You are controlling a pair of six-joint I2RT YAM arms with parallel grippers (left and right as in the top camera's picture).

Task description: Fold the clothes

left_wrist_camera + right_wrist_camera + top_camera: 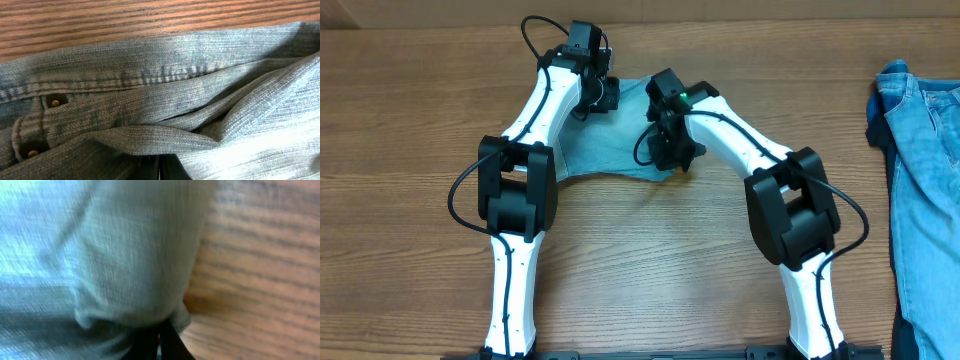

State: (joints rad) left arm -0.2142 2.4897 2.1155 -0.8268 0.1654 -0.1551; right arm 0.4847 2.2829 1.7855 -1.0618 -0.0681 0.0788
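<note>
Wooden table [420, 100], far side: shorts [607, 150] pinched by left jaws and right jaws, both closed on denim, likely for folding over.

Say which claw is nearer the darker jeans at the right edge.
Right. The right claw is on the pale shorts' side facing the darker jeans; the left claw is farther left.

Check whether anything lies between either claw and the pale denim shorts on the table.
Nothing visible does. The left claw sits at the far edge of the pale shorts and the right claw at their near right corner. In both wrist views denim lies right at the fingertips.
</note>
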